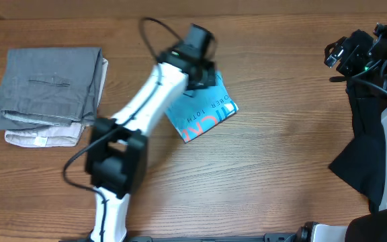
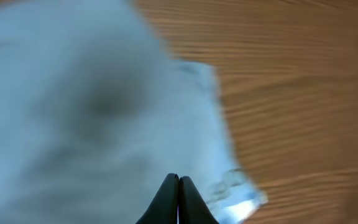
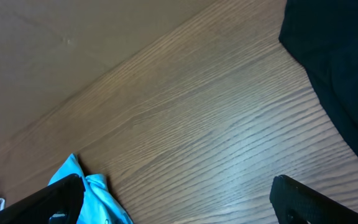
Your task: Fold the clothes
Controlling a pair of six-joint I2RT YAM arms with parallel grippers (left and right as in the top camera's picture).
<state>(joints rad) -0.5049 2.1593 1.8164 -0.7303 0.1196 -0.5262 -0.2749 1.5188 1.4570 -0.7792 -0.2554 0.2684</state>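
Left hand [image 2: 179,178] shut; T-shirt [image 1: 205,113] folded, lettering up.

The T-shirt [image 1: 203,114] is lying mid-desk [image 1: 267,175]. A stack of folded clothes [image 1: 49,94] is sitting well to its left, and another garment [image 1: 359,144] is lying far right.

- T-shirt [image 1: 205,115]: light blue, with large red lettering and smaller, darker blue lettering on the upturned face. It is a paler, blurred blue in the left wrist view, with a faint print near one edge.
- Desk [image 1: 281,175]: mid-brown wood with fine, darker grain lines.
- Folded garment [image 1: 49,84]: plain mid-grey.
- Garment beneath it [image 1: 42,138]: off-white or cream.
- Cloth [image 1: 363,151] at the right edge: black, with no pattern visible.
- Left arm [image 1: 146,101]: white shell, black joints, black cable.
- Left claw [image 2: 179,186]: black fingers.
- Right claw [image 3: 176,190]: black fingers.
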